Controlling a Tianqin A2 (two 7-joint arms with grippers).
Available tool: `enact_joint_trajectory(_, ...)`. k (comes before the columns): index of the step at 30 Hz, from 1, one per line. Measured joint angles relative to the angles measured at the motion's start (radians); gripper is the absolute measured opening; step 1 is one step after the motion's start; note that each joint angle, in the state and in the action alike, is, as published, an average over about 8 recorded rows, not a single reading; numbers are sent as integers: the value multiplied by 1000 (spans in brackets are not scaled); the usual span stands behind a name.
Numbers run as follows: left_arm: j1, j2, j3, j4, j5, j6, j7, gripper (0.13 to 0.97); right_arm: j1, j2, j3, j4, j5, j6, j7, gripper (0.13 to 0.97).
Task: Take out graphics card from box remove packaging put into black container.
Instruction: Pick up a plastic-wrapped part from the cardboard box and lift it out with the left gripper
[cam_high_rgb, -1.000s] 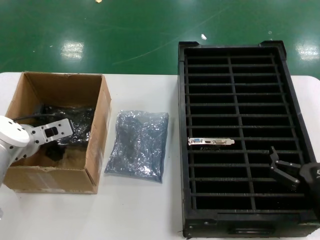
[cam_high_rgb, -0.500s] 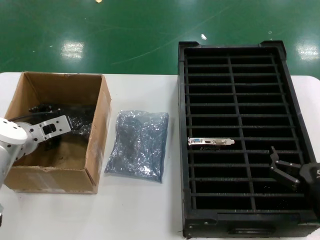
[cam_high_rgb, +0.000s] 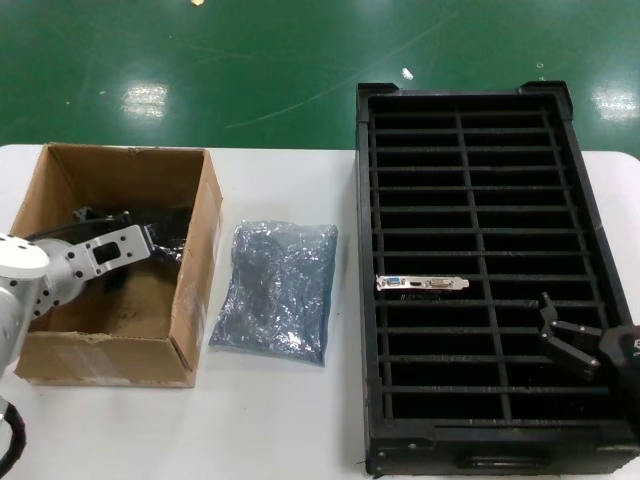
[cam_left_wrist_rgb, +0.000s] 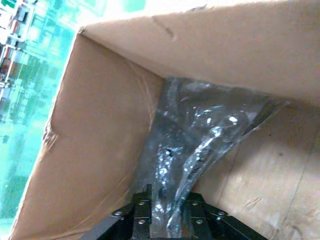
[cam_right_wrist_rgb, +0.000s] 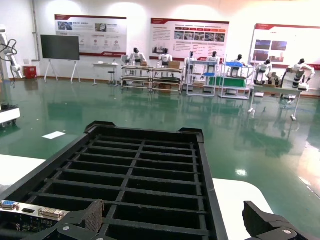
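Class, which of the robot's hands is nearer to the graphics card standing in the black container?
Right. The right hand hovers over the black container, just beyond the graphics card; the left hand is inside the box, gripping bagged packaging.

Box (cam_high_rgb: 195, 290): brown corrugated cardboard, matt, creased and scuffed on inner walls. Bag inside box (cam_left_wrist_rgb: 200, 145): crinkly translucent plastic, glossy, clamped between fingers of left gripper (cam_left_wrist_rgb: 167, 212), which is black metal with screw heads. Second bag (cam_high_rgb: 275, 288) on table right of box: silver-grey plastic, shiny, wrinkled. Black container (cam_high_rgb: 365, 300): matt black plastic. Graphics card (cam_high_rgb: 422, 284) in it: bright metal bracket. Table (cam_high_rgb: 290, 420): smooth, white. Floor (cam_high_rgb: 250, 60): glossy green.
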Motion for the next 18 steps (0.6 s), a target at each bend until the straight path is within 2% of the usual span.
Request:
enact_joint_trajectory(8,7,-4,-53,-2,-15,26,51,227,0,0,0,0,0,0,0,966)
enact_joint_trajectory(18,12,-36,-122,-14,-49,63,113,153,0,0,0,0,0,0,0,966)
